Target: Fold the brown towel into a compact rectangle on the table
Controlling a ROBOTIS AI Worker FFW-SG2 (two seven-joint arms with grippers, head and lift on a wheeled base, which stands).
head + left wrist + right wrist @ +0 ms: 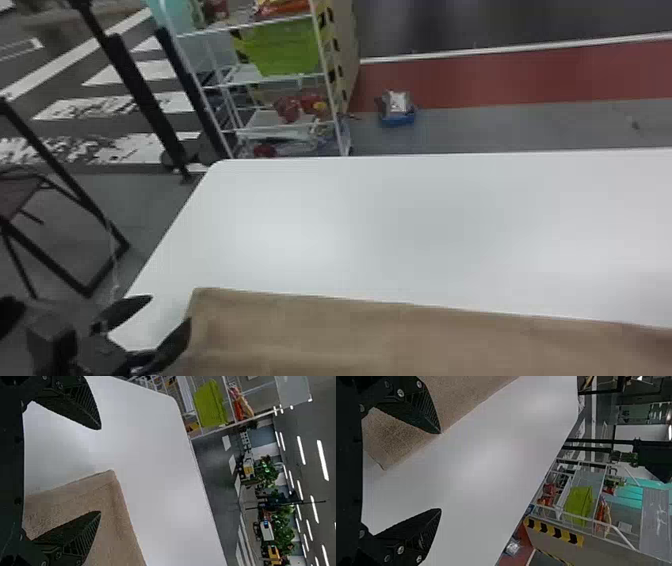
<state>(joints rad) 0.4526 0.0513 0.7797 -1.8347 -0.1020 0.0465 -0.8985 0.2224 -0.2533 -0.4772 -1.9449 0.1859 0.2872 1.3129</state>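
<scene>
The left end effector (169,309) hung at the table's left edge, its two black fingers wide apart with the towel's far-left corner close by. Past that corner, a broad stretch of the white table (375,225) ran forward to its far edge, with a wire rack (274,125) standing beyond. In the left wrist view, one finger of the left end effector (100,470) lay over the towel and the other over bare tabletop; nothing was clamped between them.

The right end effector (440,471) was also spread, and it gripped nothing. One fingertip sat right at the towel's border, though whether it touched could not be told, and the other was over open white surface.

The brown towel (400,335) lay on the table, to the right of the left end effector. It looked soft and finely nubbly, mostly flat with shallow ripples, its far edge nearly straight and its corner gently rounded.
</scene>
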